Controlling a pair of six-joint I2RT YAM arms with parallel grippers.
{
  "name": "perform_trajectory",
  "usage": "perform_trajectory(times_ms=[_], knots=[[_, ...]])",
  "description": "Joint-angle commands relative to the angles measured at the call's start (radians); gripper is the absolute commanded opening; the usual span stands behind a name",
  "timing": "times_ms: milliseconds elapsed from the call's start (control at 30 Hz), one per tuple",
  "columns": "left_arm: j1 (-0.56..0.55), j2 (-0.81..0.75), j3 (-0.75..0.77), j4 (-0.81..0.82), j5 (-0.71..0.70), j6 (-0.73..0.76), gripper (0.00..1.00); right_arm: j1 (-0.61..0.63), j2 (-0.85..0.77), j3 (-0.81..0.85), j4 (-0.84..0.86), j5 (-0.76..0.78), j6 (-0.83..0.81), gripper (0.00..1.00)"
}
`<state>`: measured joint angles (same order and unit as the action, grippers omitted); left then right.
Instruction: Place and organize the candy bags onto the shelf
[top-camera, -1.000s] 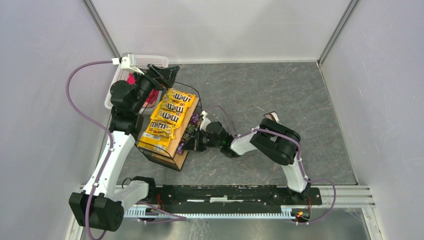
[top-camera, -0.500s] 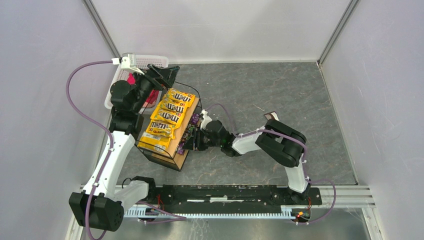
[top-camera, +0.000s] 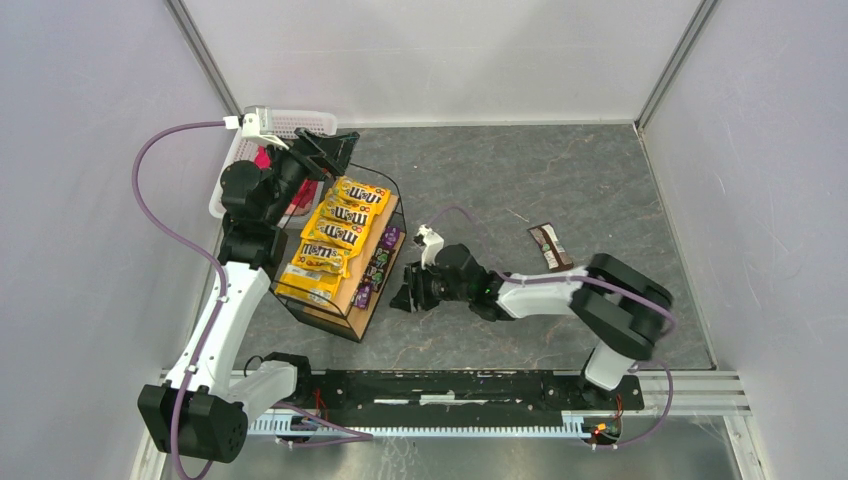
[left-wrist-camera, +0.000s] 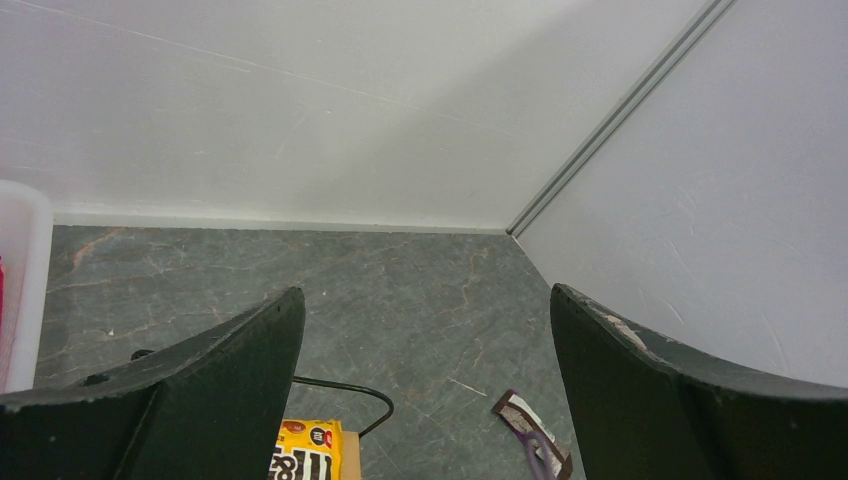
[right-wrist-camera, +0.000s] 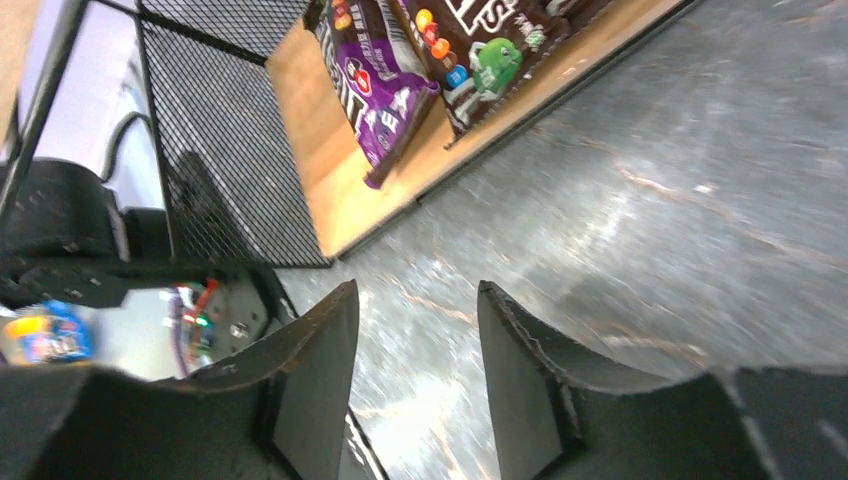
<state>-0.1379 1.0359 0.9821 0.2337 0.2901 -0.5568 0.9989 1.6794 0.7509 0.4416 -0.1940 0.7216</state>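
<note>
Position note. Right claw (top-camera: 408, 296) sits low over the desk (top-camera: 560, 170), just off the right-hand side of the shelf (top-camera: 335, 308) in the top view. Its jaws are apart and nothing is between them. The right wrist view shows only bare desk in the gap, with the shelf's wooden plank (right-wrist-camera: 330, 200) up and left of it.

Stock on the shelf: yellow bags (top-camera: 330, 240) overlap in a row along the plank, and dark packets (top-camera: 378, 266) lie in a line along its right edge. Two of the dark ones show close up in the wrist view, a purple packet (right-wrist-camera: 385, 95) and a brown packet (right-wrist-camera: 480, 60), both lying flat on the wood.

One stray: a lone brown packet (top-camera: 548, 246) lies flat on the desk at centre right of the top view. It is well apart from the shelf, just above the right arm's forearm. From the right claw it lies to the right and slightly up the frame, on the side away from the shelf. Its long axis runs from upper left to lower right, steeply.

Left claw (top-camera: 325, 150) hangs at upper left, over the far end of the shelf beside the white basket (top-camera: 285, 125). Its jaws are wide apart and empty, and its wrist view catches the stray packet (left-wrist-camera: 530, 440) only at the bottom edge.

Judgement: the right arm is much the nearer. The next pick probably needs that claw turned away from the shelf and set across the packet's short side.
</note>
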Motion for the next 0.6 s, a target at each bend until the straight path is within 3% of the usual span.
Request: perform_trajectory(times_ms=[0,133,367,467,567], knots=[[-0.004,-0.002,0.015,0.024,0.01,-0.012,0.98,-0.019,-0.228,-0.077,-0.267,0.223,-0.307,0.58],[-0.005,-0.004,0.014,0.026,0.008,-0.011,0.98,-0.115,-0.424,-0.204,-0.421,0.355,-0.384,0.62],[-0.014,0.003,0.009,0.026,-0.004,-0.003,0.98,-0.458,-0.735,-0.363,-0.542,0.406,-0.386,0.81],[-0.024,0.011,0.007,0.026,-0.005,0.0,0.98,-0.621,-0.749,-0.369,-0.537,0.348,-0.38,0.84],[-0.037,0.014,0.011,0.022,-0.007,0.008,0.98,-0.825,-0.701,-0.374,-0.481,0.145,-0.326,0.81]])
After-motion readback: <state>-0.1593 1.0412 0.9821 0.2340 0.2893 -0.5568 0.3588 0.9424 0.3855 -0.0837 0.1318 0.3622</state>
